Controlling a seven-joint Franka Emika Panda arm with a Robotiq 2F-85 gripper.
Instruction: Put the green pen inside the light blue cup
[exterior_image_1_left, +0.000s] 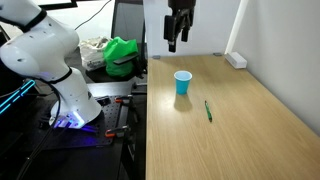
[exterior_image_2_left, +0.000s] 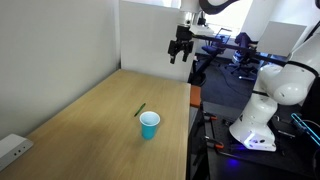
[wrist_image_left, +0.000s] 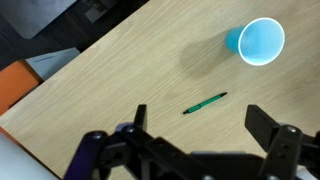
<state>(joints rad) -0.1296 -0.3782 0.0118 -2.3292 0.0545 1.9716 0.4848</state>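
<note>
The green pen (wrist_image_left: 205, 103) lies flat on the wooden table, thin and dark green, also visible in both exterior views (exterior_image_1_left: 208, 110) (exterior_image_2_left: 141, 108). The light blue cup (exterior_image_1_left: 182, 82) (exterior_image_2_left: 149, 124) (wrist_image_left: 260, 41) stands upright a short way from the pen, its mouth empty in the wrist view. My gripper (exterior_image_1_left: 179, 40) (exterior_image_2_left: 179, 54) hangs high above the table, well clear of both. In the wrist view the gripper (wrist_image_left: 195, 122) is open, its two dark fingers spread wide with the pen showing between them far below. Nothing is held.
A white power strip (exterior_image_1_left: 236, 60) (exterior_image_2_left: 12, 150) lies near one table edge. A bright green cloth bundle (exterior_image_1_left: 121, 55) sits beside the robot base, off the table. A white wall panel (exterior_image_2_left: 150, 35) borders the table; an orange object (wrist_image_left: 18, 83) lies past its edge.
</note>
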